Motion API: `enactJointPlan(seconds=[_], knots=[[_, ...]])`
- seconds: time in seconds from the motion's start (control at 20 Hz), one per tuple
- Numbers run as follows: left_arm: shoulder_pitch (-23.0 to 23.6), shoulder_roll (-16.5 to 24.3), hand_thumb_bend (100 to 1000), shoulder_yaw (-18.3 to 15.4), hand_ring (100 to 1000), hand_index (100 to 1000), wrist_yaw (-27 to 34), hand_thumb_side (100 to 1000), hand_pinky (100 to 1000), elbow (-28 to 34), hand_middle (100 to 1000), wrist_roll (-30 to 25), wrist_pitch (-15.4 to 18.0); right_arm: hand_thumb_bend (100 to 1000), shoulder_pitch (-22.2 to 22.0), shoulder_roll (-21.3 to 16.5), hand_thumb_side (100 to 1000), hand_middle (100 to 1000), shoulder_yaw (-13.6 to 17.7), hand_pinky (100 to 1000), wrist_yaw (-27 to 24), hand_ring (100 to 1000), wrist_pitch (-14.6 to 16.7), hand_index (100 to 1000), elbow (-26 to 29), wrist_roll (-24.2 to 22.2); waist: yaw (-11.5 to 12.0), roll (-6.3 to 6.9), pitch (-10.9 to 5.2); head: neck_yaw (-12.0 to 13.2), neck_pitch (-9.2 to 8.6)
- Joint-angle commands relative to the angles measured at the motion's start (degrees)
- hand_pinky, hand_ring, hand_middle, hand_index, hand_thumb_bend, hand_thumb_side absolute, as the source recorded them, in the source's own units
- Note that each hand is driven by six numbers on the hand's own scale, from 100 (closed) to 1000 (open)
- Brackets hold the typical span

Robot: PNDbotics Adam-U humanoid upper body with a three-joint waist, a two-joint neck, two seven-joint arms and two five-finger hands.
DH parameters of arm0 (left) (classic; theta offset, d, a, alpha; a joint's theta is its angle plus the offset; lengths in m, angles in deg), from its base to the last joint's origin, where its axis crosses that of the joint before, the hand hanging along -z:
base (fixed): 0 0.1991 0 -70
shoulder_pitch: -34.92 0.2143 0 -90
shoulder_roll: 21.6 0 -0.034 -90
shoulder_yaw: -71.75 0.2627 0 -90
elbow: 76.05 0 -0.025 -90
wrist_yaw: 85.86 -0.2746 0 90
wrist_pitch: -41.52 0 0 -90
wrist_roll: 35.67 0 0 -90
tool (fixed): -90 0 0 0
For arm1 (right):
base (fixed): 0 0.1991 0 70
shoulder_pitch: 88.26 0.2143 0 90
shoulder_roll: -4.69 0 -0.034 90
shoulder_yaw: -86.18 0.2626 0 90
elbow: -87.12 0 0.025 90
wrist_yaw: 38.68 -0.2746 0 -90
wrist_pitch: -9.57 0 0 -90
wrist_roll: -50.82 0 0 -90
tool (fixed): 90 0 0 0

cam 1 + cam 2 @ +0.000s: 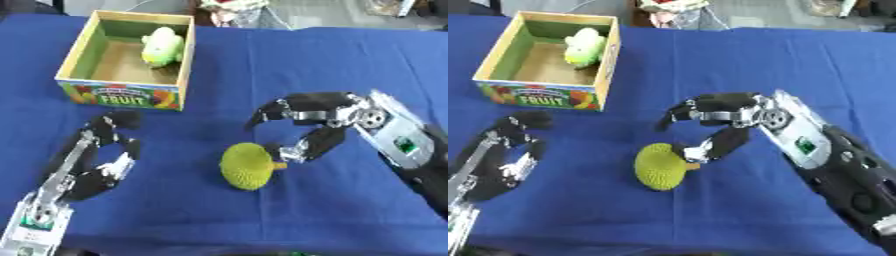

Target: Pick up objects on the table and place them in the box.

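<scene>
One object already in the box [80, 49]: a pale green rounded item [163, 46], resting against the far right inner wall. One more out on the blue table [262, 60]: a yellow-green bumpy fruit [247, 165] with a short orange stub on its right side, lying near the middle, well apart from the box.

Leftmost, low in the left eye view, left hand [98, 165] idle, fingers loosely curled, nothing held. Further right, right hand [317, 125] just beside and above the fruit, spread wide, upper fingers [271, 111] arched over bare cloth, lower digit close to the stub; touching or not, cannot tell. No closed grip on the fruit yet.

Judged roughly half done: grasp, carry and drop into the box left for the fruit.
</scene>
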Motion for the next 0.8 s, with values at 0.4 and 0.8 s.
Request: enactJointPlan(seconds=[0.4,0.8], knots=[[-0.6,0.46,222,-0.03,774,858,0.01,531,549,0.74,761,-0.23,0.06,100,0.99,0.85,829,827,-0.59,904,2.2,919,2.12,910,-3.69,-3.55,0.11,0.05,-0.45,-0.17,0.29],[-0.53,0.34,223,-0.07,774,858,0.02,531,550,0.71,761,-0.2,0.03,100,1.1,2.81,718,832,-0.57,903,8.2,918,4.94,901,-5.44,-0.62,-0.07,0.12,-0.45,-0.17,0.29]])
